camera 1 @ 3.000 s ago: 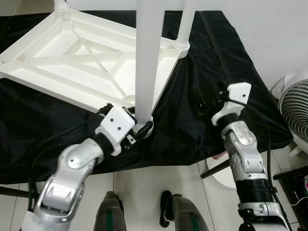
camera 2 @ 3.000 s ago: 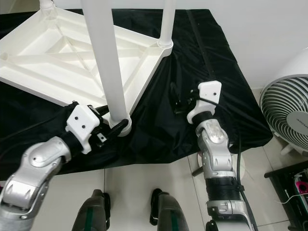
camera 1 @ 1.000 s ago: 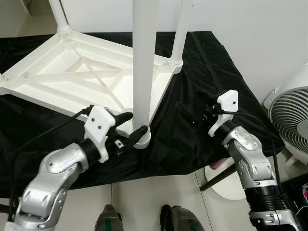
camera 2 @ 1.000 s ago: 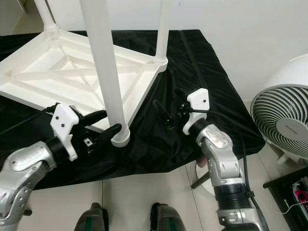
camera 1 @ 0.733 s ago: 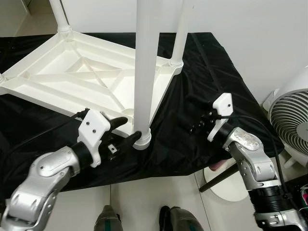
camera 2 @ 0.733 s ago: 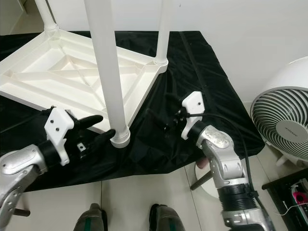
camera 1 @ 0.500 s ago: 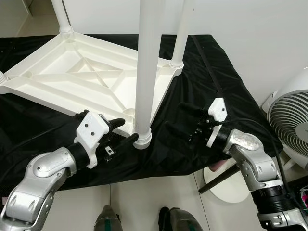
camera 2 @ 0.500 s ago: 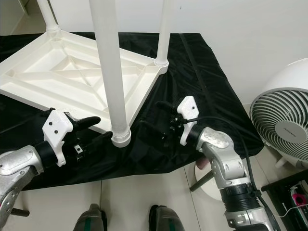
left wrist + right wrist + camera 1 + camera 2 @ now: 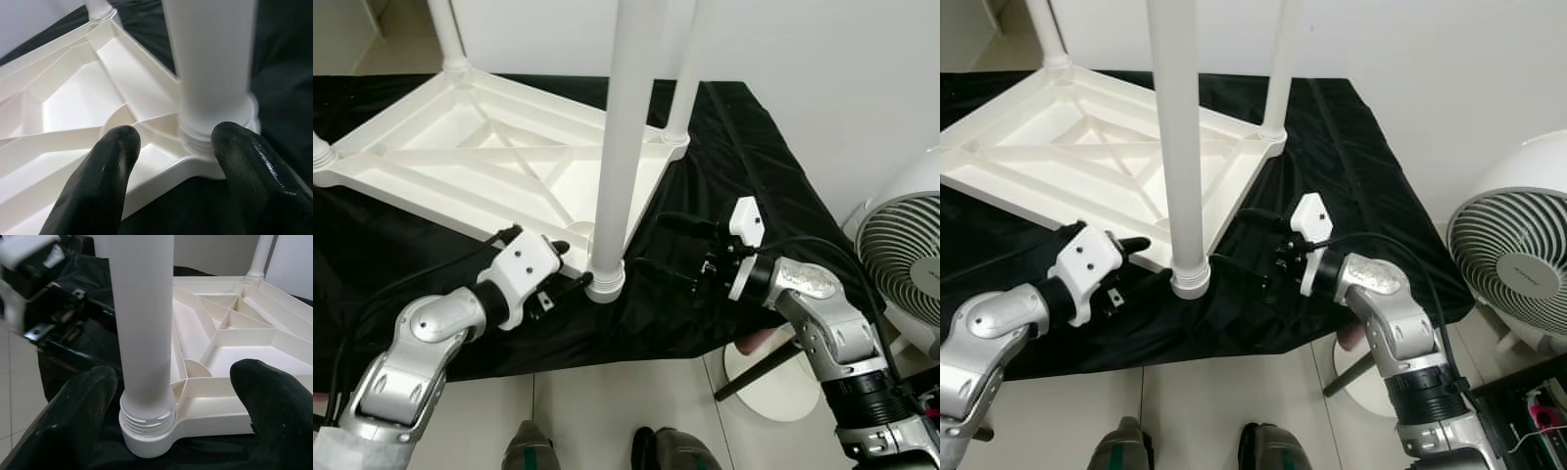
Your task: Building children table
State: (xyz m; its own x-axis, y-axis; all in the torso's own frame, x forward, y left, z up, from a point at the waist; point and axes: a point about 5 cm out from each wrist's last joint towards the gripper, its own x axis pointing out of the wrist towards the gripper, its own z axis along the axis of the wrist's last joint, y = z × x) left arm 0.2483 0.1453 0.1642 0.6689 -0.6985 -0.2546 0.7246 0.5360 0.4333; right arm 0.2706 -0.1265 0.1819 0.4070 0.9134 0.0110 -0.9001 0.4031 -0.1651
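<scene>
While both claws gape, smooth white leg (image 9: 625,147) stands threaded.

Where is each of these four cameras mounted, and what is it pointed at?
Left eye view: on the head, looking down at the upturned white table on black cloth; both arms show.
Right eye view: its stereo twin, same scene.
Left wrist view: on the left arm, looking along the open left hand at the near table leg.
Right wrist view: on the right arm, looking along the open right hand.
Both wrist views share that leg's base.

All 3 upright table legs (image 9: 628,127) and the fan (image 9: 908,257) run off the picture's edge
</scene>
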